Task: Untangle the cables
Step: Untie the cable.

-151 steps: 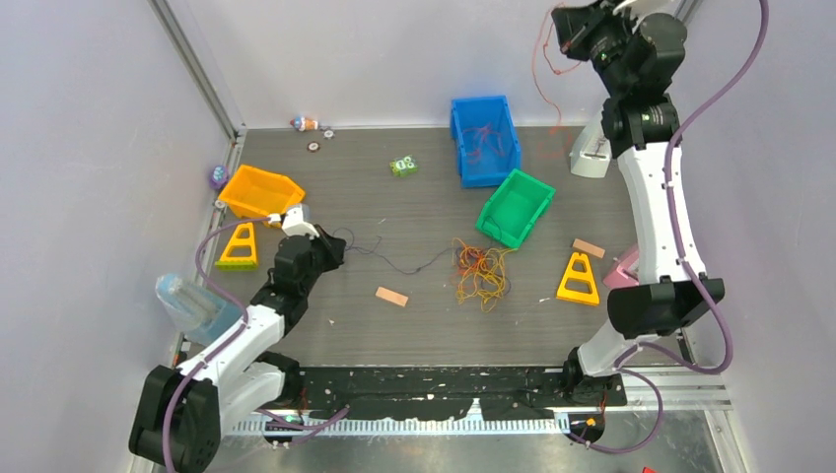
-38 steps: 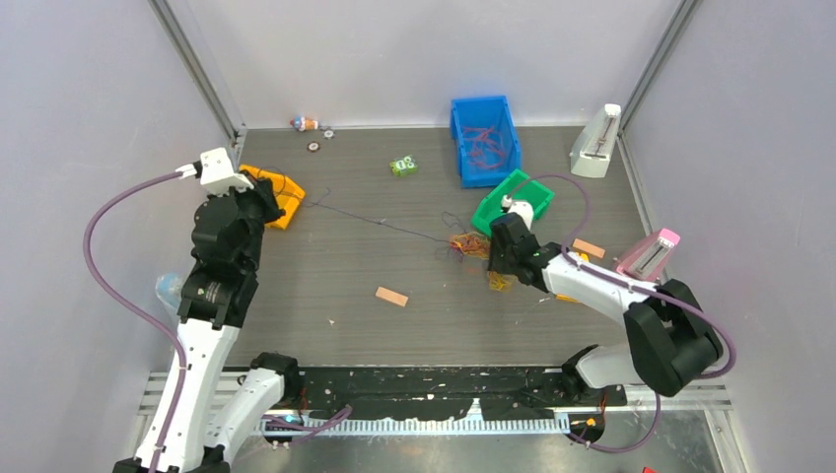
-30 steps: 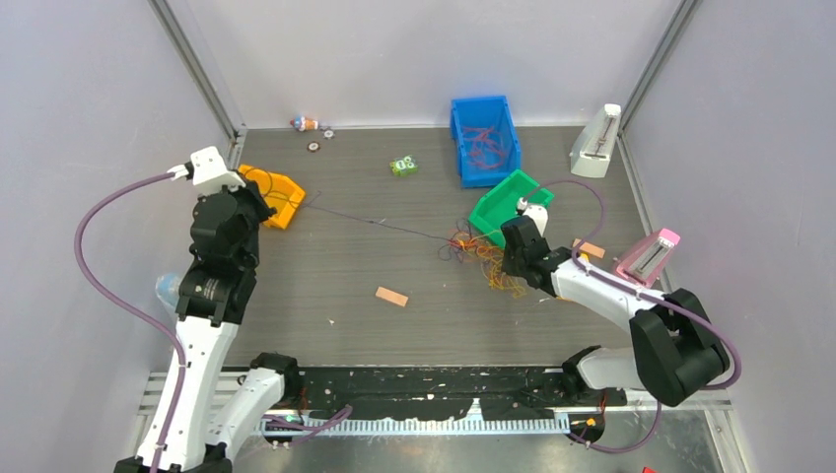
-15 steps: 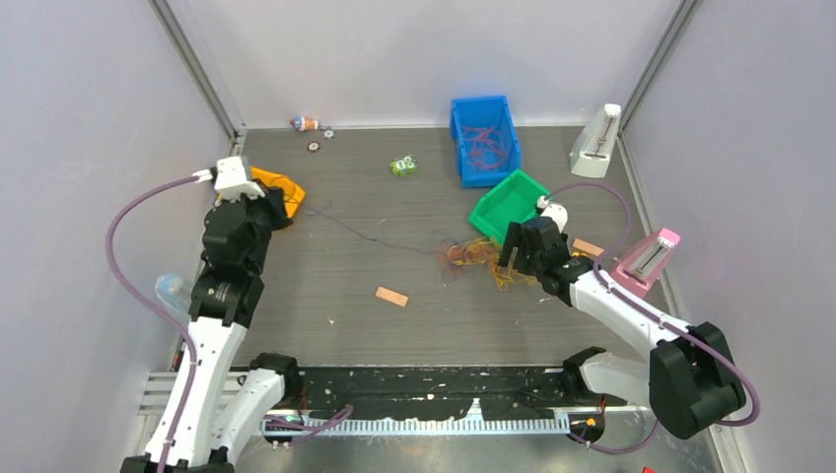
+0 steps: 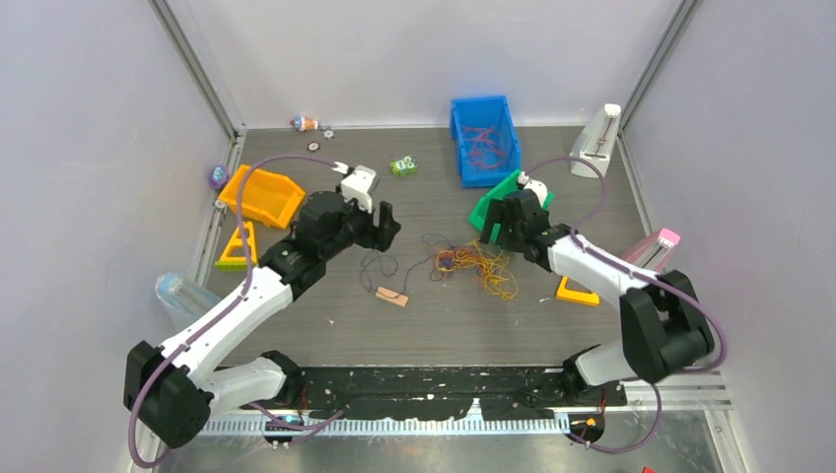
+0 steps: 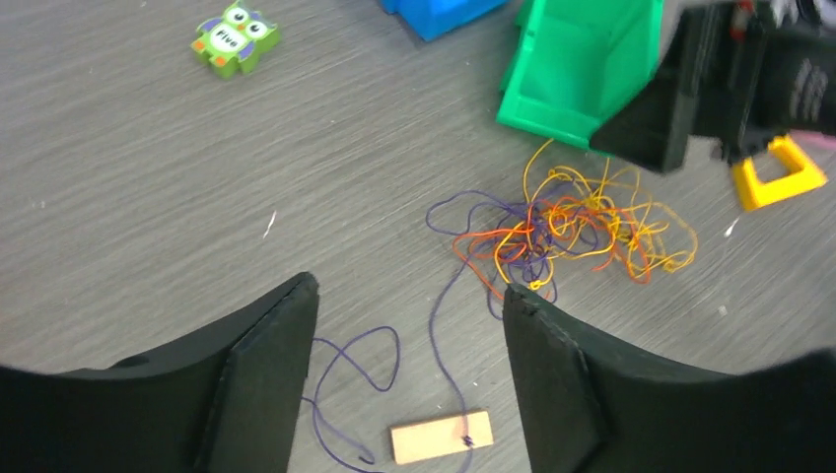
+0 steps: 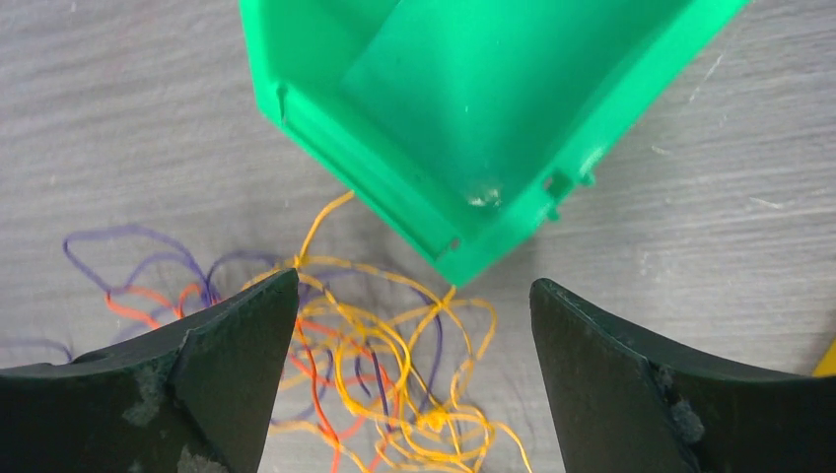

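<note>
Open on both sides: left hand [image 6: 408, 296] and right hand [image 7: 414, 286] now gape open w/ nothing between the fingers. A sec ago only the left was clamped and the purple strand [image 6: 432, 340] ran taut toward the orange bin [image 5: 261, 194]. It now lies slack on the worktop [image 5: 325, 325] by the wood block [image 6: 441, 437], one end still in the cables [image 6: 562, 232] beside the green bin [image 6: 582, 69]. So only part-freed; prob. needs a re-grip. Only legible text: "Five" on the owl toy [image 6: 235, 36].

- Cables [image 7: 389, 379] run off the bottom edge, between the right gripper's [image 7: 414, 293] fingers.
- Green bin [image 7: 463, 108] just ahead, top cut off.
- Blue bin [image 6: 444, 12], far beyond the left gripper [image 6: 409, 296]: only a corner shows.
</note>
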Robot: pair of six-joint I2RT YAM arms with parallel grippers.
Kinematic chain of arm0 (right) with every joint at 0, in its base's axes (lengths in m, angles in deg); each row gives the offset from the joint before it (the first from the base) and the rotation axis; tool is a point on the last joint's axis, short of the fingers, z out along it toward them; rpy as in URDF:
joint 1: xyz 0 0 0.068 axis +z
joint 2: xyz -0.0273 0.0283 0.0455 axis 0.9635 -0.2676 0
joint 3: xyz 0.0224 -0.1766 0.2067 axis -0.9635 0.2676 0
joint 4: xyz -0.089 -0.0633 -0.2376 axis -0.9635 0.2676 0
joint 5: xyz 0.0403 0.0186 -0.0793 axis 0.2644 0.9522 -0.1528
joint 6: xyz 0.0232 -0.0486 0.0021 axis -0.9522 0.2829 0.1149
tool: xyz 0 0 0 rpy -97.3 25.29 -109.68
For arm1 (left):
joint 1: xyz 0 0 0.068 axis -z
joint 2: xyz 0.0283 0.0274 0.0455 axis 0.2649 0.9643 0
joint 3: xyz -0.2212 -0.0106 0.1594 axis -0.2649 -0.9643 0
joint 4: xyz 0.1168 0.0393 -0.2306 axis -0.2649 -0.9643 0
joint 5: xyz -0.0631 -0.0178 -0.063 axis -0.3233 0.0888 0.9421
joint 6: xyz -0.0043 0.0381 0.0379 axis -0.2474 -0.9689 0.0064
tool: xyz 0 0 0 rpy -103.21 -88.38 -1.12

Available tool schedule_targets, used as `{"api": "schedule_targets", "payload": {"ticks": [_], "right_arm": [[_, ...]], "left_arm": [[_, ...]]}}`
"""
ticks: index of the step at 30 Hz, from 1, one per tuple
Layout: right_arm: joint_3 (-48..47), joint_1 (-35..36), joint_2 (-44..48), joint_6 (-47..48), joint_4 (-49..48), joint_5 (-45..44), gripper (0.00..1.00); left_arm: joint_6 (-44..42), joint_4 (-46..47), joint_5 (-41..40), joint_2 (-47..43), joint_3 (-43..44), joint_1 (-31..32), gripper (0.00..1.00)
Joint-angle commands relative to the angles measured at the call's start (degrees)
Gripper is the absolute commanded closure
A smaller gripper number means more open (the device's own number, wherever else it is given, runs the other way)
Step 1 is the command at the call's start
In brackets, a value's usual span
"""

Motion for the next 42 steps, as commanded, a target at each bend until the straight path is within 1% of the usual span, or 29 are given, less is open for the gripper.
{"api": "schedule_targets", "payload": {"ticks": [1,4,6,9,12,15,17,19,23,25,28,29,33,37,38,39,42], "right_arm": [[-7.6,-0.4,-7.2,-5.2,-1.0,-7.4,0.09],[-9.8,-1.7,-9.8,-5.7,-2.7,-7.6,0.1],[-11.4,-2.6,-11.2,-4.4,-4.5,-5.7,0.12],[-12.1,-3.9,-11.4,-3.1,-7.0,-4.2,0.12],[-12.4,-4.8,-10.6,-1.8,-7.0,-0.9,0.11],[-10.0,-4.9,-8.0,-0.2,-8.7,4.6,0.11],[-7.2,-4.8,-4.7,0.6,-10.3,8.3,0.12],[-4.2,-4.2,-1.9,1.8,-13.0,10.7,0.14],[-0.2,-2.7,2.1,4.1,-13.1,11.3,0.15],[0.6,-2.2,3.4,4.8,-12.0,11.3,0.15],[1.6,-2.0,4.8,5.4,-10.1,11.3,0.15],[1.9,-2.0,5.4,5.4,-9.4,12.4,0.15],[2.5,-1.4,5.6,6.1,-8.4,15.6,0.15],[2.6,-0.4,4.6,7.5,-7.5,14.4,0.15],[2.6,-0.3,4.0,7.5,-7.5,14.6,0.15],[2.5,0.0,3.6,7.5,-7.7,14.9,0.15],[2.0,0.6,1.2,7.6,-7.8,15.8,0.17]], "left_arm": [[-7.7,6.2,-5.8,5.0,0.6,5.2,0.27],[-8.5,5.4,-4.3,10.2,2.4,7.1,0.24],[-8.0,7.5,-0.2,14.5,2.8,8.1,0.25],[-6.5,8.0,4.3,21.0,4.7,8.7,0.25],[-5.4,8.0,6.3,26.4,6.9,9.1,0.27],[-5.5,10.3,8.6,29.5,7.8,9.8,0.29],[-6.1,11.8,10.0,31.3,8.3,10.6,0.29],[-6.4,11.5,11.0,32.9,9.6,11.1,0.3],[-5.9,10.0,13.5,37.5,12.8,12.1,0.3],[-5.6,9.0,14.1,40.0,14.5,12.6,0.35],[-4.4,8.5,14.6,42.9,16.5,13.3,0.44],[-3.9,8.6,14.6,43.6,16.7,13.5,0.46],[-2.1,8.7,13.7,45.7,16.5,13.8,0.48],[-0.7,9.5,14.9,46.6,15.2,13.9,0.59],[-0.6,9.8,14.8,46.7,14.9,13.9,0.63],[-0.4,10.1,14.5,46.6,14.4,13.9,0.7],[-0.7,12.1,12.8,43.9,11.4,13.9,0.93]]}}
